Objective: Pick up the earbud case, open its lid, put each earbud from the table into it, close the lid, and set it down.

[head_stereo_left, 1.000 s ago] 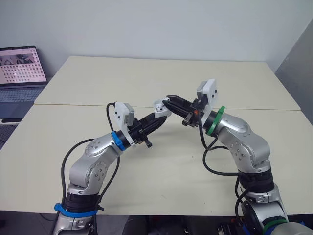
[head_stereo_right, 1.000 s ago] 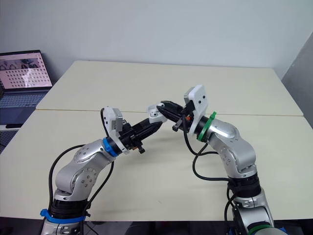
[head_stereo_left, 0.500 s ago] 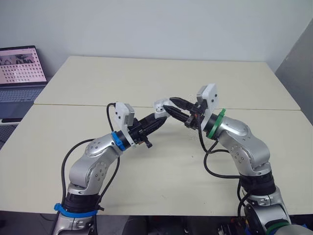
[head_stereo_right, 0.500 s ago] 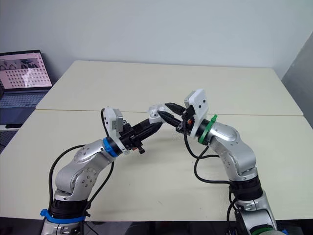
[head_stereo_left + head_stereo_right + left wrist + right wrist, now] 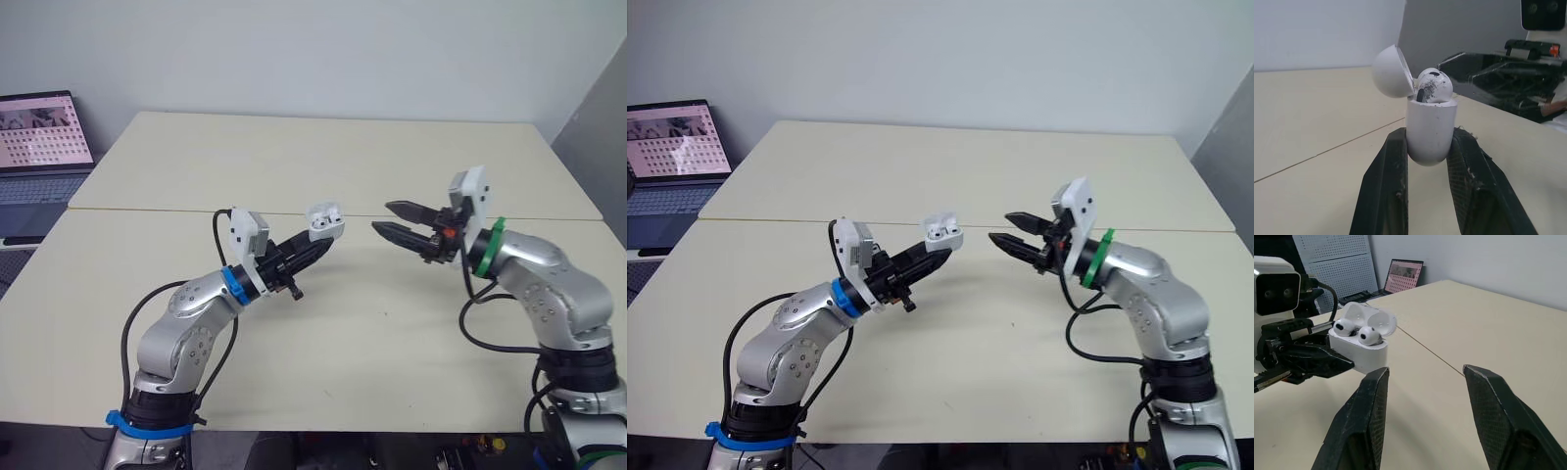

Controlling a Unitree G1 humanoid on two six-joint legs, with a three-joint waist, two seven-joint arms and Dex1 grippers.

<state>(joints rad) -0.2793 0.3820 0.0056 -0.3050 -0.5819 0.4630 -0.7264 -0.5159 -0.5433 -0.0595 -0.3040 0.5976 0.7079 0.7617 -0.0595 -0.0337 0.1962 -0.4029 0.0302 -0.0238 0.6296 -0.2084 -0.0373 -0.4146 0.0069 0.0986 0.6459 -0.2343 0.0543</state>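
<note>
The left gripper [image 5: 312, 245] is clamping the white earbud case [image 5: 1431, 129] above the table [image 5: 343, 333], lid [image 5: 1390, 71] open with both earbuds [image 5: 1370, 335] sitting inside, while the right gripper [image 5: 382, 216] is hovering apart, jaws wide and empty.

Open gap lies between earbud case [image 5: 324, 220] and right gripper [image 5: 381, 216].

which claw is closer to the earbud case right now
Left. The left claw is shut on the earbud case, holding it up. The right claw is open, off to the case's right, not touching it.
</note>
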